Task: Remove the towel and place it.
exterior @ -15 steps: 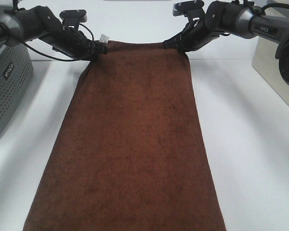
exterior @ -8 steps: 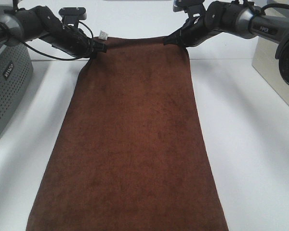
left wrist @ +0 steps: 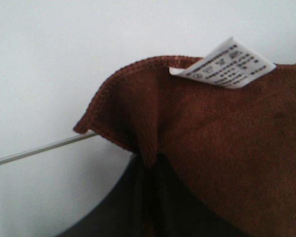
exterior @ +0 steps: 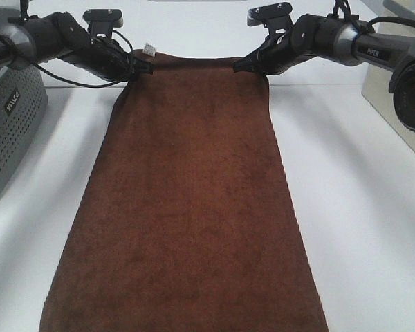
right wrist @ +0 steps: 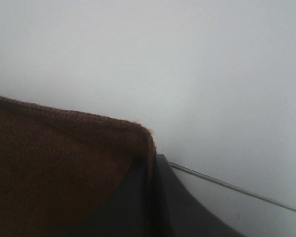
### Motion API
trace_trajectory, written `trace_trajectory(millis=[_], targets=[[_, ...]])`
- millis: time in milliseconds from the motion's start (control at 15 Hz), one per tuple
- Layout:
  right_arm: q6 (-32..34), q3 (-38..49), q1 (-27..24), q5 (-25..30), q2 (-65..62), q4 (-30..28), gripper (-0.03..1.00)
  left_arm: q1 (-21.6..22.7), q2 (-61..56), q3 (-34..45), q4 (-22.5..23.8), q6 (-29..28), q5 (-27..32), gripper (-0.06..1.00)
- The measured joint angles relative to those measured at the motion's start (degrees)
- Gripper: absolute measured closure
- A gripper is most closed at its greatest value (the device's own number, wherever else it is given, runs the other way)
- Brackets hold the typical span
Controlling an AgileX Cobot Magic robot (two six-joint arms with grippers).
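L gripper (exterior: 144,68) & R gripper (exterior: 243,66) each pinch a far corner of towel (exterior: 190,200); near end probably draped on table (exterior: 360,207).

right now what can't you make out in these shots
- Towel near end: cut off by the bottom edge, exterior high view.
- Tag print: too small and blurred, left wrist view.
- Basket: cut off by the left edge, exterior high view.
- Table under the towel: hidden.

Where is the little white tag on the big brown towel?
In the exterior high view the white tag sticks up from the towel at its far left corner, right beside the left gripper that pinches that corner.
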Motion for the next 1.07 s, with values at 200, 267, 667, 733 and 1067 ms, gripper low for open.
trace_trajectory(millis=[200, 267, 667, 733, 1067], targets=[[-0.1, 0.0, 0.0, -0.7, 1.0, 0.2, 0.96, 0.0, 1.9, 0.1, 0.0, 0.0, -0.8, 0.94], [-0.1, 0.0, 0.0, -1.2, 1.4, 0.2, 0.96, 0.0, 2.4, 0.1, -0.2, 0.0, -1.5, 0.94], [-0.1, 0.0, 0.0, -4.9, 2.2, 1.6, 0.96, -0.1, 4.0, 0.2, -1.4, 0.0, -4.9, 0.89], [-0.1, 0.0, 0.0, -4.9, 2.3, 1.8, 0.96, -0.1, 4.0, 0.2, -1.4, 0.0, -5.6, 0.85], [-0.2, 0.0, 0.0, -5.3, 2.9, 3.0, 0.64, -0.1, 4.0, 0.2, -1.4, 0.0, -7.5, 0.5]])
